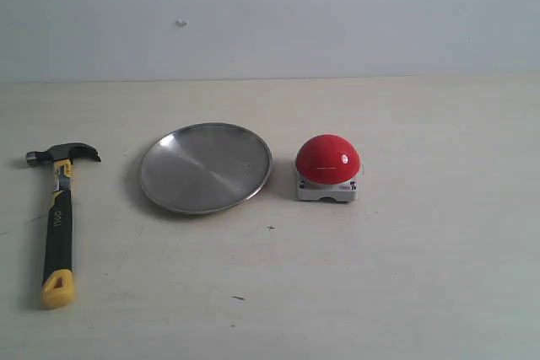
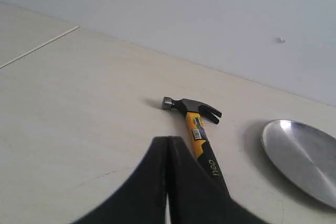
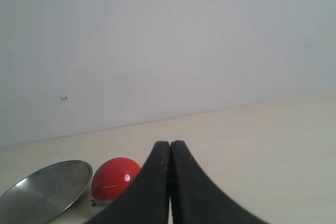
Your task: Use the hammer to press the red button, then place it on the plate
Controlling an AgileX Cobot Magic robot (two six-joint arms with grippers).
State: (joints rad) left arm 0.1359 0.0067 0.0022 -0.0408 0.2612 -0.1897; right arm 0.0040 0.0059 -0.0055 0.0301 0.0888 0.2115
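As I look along the left hand [image 2: 167, 142], its fingers are pressed together on nothing. The hammer [image 2: 195, 128] lies flat on the desk [image 2: 79, 129] just ahead, its handle partly hidden behind the hand. The right hand [image 3: 169, 145] is likewise closed and empty, with the red button [image 3: 113, 178] ahead of it, beside the plate [image 3: 47, 190].

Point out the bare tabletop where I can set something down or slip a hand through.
Widest free patch: the table right of the red button. Also bare: the strip on the camera's side of the plate and button, and the strip between them and the wall. Tightest: the gap between plate and button; the gap between hammer and plate is slightly wider.
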